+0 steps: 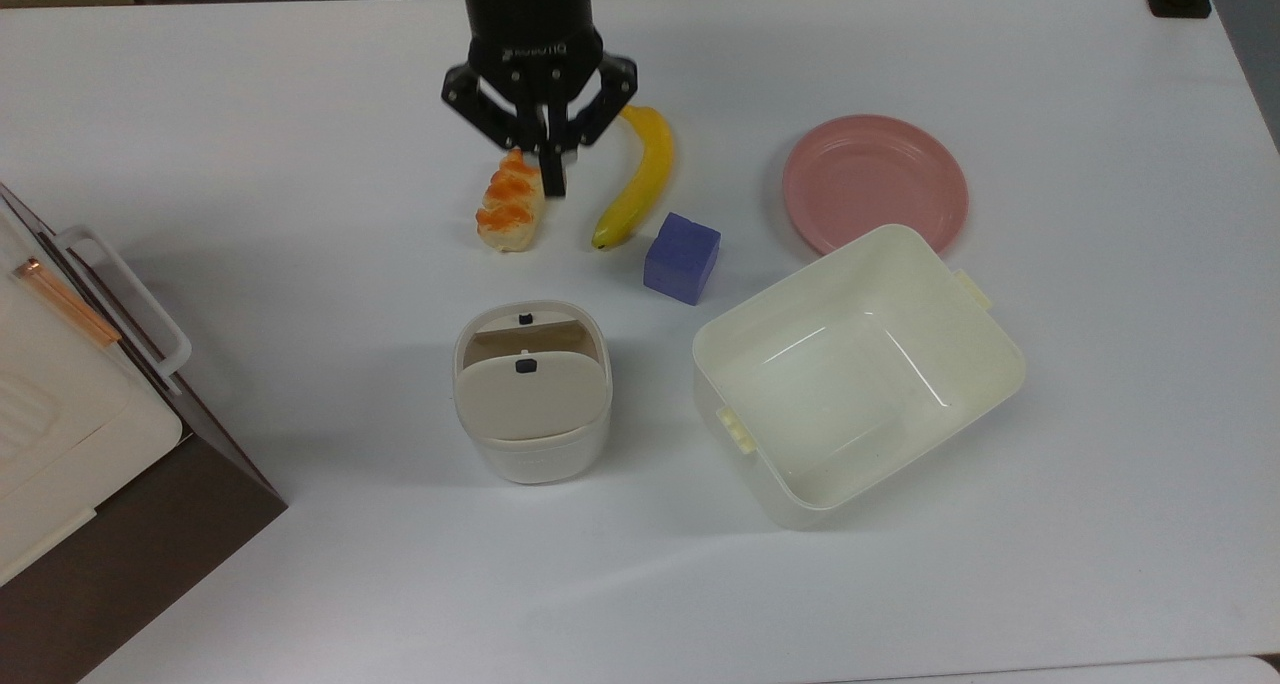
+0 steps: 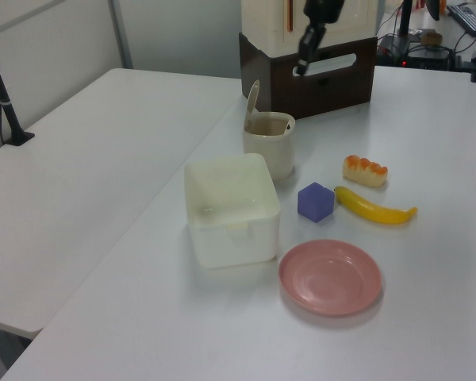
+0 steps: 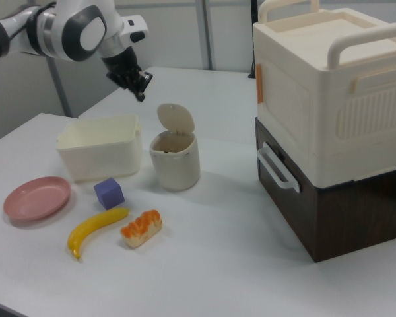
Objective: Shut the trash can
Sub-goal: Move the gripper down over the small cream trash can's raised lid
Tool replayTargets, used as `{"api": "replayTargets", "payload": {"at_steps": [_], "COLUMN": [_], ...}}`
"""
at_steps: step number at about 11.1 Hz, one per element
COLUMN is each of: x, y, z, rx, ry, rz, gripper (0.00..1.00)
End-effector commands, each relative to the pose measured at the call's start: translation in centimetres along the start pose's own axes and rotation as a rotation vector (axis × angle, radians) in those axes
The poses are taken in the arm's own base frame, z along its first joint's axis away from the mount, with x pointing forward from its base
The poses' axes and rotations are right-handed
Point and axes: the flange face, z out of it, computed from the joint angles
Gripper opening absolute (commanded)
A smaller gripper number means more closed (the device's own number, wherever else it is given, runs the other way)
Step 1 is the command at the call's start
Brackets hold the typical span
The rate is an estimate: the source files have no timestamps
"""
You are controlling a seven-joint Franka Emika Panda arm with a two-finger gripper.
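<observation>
The trash can (image 1: 532, 449) is a small white bin, and its beige lid (image 1: 530, 396) with a black button stands raised on its hinge, leaving the mouth open. The bin also shows in the left view (image 2: 270, 151) and the right view (image 3: 176, 162), where the lid (image 3: 176, 119) tilts up at the back. My gripper (image 1: 552, 184) is shut with nothing in it. It hangs high above the table, over the gap between bread and banana in the top view. In the right view the gripper (image 3: 142, 94) is up and to the right view's left of the lid, apart from it. The left view has the gripper (image 2: 300, 68) up and to the right of the bin, apart from it.
A bread roll (image 1: 512, 204), a banana (image 1: 640, 179) and a purple cube (image 1: 682, 257) lie beyond the bin. A pink plate (image 1: 875, 179) and a cream lidless tub (image 1: 985, 364) sit to the top view's right. A big cream-and-brown box (image 3: 330, 125) stands at the top view's left.
</observation>
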Motion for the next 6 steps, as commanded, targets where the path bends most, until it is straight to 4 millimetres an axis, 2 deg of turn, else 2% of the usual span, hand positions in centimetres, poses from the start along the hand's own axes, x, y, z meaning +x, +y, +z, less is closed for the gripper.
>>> {"api": "replayTargets", "payload": {"at_steps": [1,4,6], "x": [3.3,6.9,7.0], "y": [0.5,2.4,2.7], "z": [2.6,7.2,9.6], "rx": [-0.003,-0.032,-0.038], "ry": [0.24,0.346,0.348], "rz": [0.001,0.012,0.011], "gripper": [0.0,0.0,0.0]}}
